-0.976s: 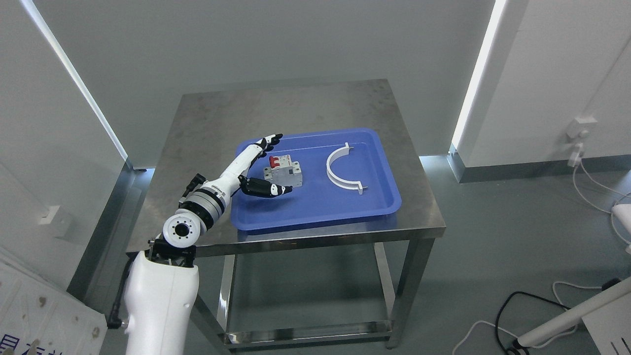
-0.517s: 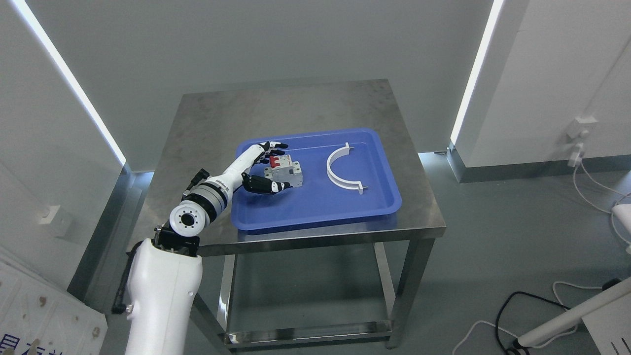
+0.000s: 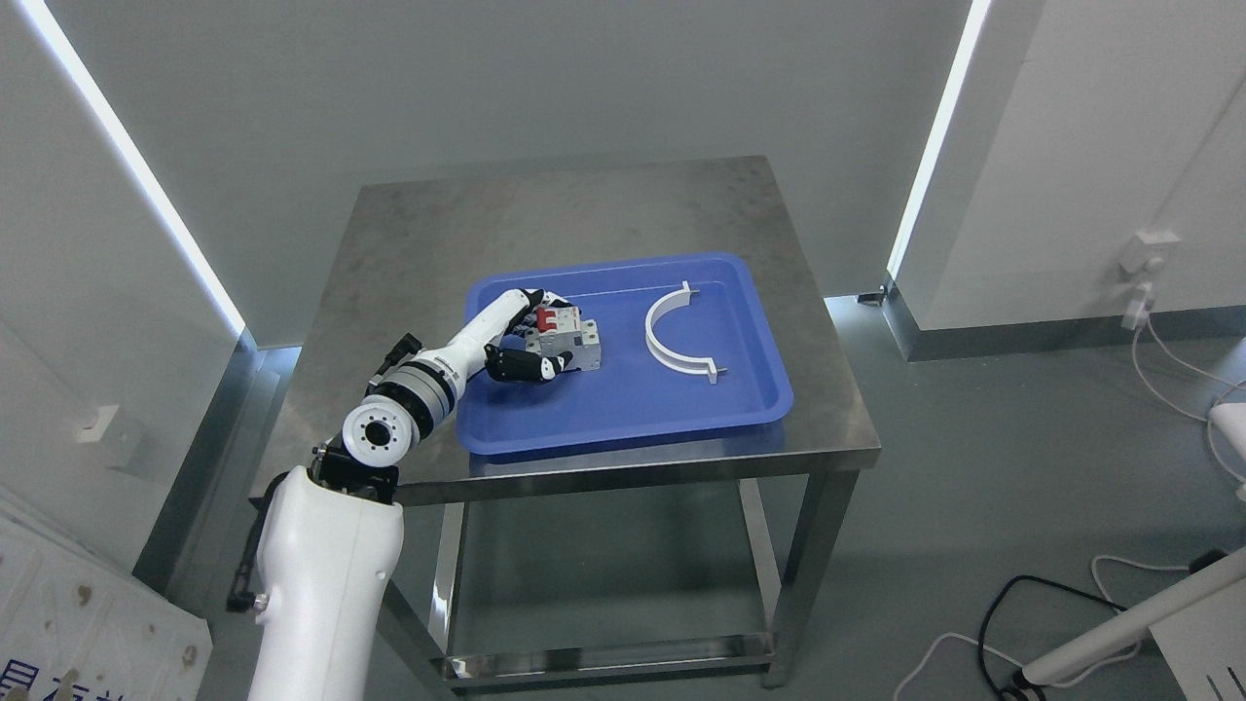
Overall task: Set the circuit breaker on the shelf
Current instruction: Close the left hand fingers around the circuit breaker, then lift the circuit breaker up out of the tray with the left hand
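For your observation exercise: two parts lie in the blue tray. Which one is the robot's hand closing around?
The grey circuit breaker with red switches, at the tray's left; the left hand wraps it. The white curved bracket lies apart, untouched.

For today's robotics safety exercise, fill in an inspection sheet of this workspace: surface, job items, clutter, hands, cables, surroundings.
Surface: steel table, bare apart from a blue tray.
Job items: circuit breaker, grey with red switches, in the tray's left part.
Clutter: white curved bracket in the tray, apart from the breaker.
Hands: left hand curled around the breaker; right hand not in view.
Cables: white and black cables on the floor at right.
Surroundings: pale walls, grey floor; no shelf in view.
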